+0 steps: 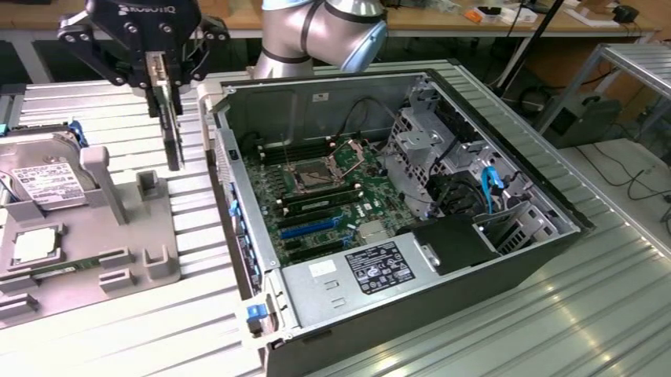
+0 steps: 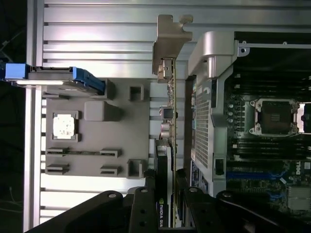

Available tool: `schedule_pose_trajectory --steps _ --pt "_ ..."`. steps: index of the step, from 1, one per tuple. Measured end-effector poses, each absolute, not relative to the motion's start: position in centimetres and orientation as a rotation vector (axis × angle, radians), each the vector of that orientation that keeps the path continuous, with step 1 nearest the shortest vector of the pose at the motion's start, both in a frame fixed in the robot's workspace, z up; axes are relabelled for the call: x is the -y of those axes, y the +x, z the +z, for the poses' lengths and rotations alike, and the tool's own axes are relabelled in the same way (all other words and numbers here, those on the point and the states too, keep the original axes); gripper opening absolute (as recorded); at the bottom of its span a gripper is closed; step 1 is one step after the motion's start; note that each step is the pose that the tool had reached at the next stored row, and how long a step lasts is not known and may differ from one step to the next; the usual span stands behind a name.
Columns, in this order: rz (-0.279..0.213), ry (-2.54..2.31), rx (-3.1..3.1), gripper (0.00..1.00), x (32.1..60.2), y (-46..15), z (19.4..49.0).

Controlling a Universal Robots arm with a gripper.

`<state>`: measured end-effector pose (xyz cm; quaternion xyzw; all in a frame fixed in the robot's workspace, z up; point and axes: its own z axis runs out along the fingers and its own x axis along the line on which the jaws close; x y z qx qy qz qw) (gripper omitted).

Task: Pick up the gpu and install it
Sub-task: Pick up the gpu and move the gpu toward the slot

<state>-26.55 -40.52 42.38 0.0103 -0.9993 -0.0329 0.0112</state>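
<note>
I hold the gpu (image 1: 172,133), a thin black card with a green circuit-board edge and a silver metal end bracket, hanging upright and edge-on, I judge so that its lower edge can meet a slot straight. In the exterior view it is at about ten o'clock from the open grey metal computer case (image 1: 314,98), above the grey plastic parts holder (image 1: 157,263). My black gripper (image 1: 168,78) has its jaws closed narrow, only to the card's thickness, clamping its upper part from both faces
</note>
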Motion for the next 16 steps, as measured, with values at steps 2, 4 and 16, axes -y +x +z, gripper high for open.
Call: schedule_pose_trajectory --steps 2,4,16 --pt "-0.103 0.032 3.117 0.27 40.5 -26.4 42.4" --pt "-0.103 0.031 3.117 0.27 40.5 -26.4 42.4" --pt "-0.103 0.002 3.108 0.27 40.5 -22.0 43.0"
